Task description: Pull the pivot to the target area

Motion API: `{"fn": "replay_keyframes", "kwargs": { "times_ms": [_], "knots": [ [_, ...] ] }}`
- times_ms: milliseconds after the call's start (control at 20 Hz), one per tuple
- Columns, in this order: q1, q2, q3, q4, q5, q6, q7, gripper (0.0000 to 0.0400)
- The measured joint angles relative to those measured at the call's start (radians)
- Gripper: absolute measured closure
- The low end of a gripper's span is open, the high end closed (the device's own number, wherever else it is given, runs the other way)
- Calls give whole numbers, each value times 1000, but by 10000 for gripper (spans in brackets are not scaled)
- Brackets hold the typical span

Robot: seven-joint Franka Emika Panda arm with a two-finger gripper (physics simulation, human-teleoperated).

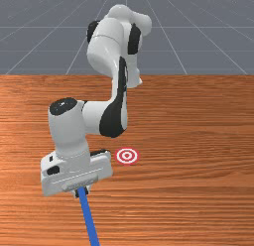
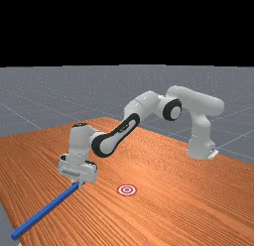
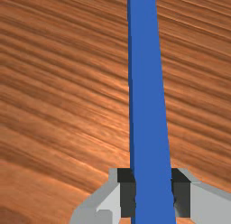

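Note:
In the front view my gripper (image 1: 81,192) is at the end of a long blue bar (image 1: 90,222), which runs from there down past the front view's bottom edge. In the wrist view both dark pads of the gripper (image 3: 154,196) press on the two sides of the blue bar (image 3: 149,105), so it is held. The far view has the bar (image 2: 44,211) slanting from the hand down to the lower left, its far end by the table's edge. The red-and-white ring target (image 1: 127,155) lies flat on the table, up and to the right of the fingers in the front view.
Orange-brown table top (image 1: 198,190) extends to the right of the target in the front view. In the far view, the table's edge runs down the left side, with a grey shape (image 2: 7,227) at the lower left corner beside the bar's end.

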Motion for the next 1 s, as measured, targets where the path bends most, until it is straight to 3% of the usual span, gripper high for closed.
{"fn": "replay_keyframes", "kwargs": {
  "times_ms": [150,200,300,400,550,750,850,1000],
  "knots": [
    [-4,-73,21,-142,26,77,-40,305],
    [-13,-77,32,-144,34,51,-49,305],
    [-4,-131,30,-260,41,145,-68,305],
    [1,-142,18,-272,29,101,-54,305],
    [5,-191,19,-374,37,164,-72,304],
    [-30,-245,66,-475,81,186,-132,305],
    [-2,-275,29,-533,52,193,-103,305],
    [-24,-361,60,-706,73,297,-197,305]
  ]
}}
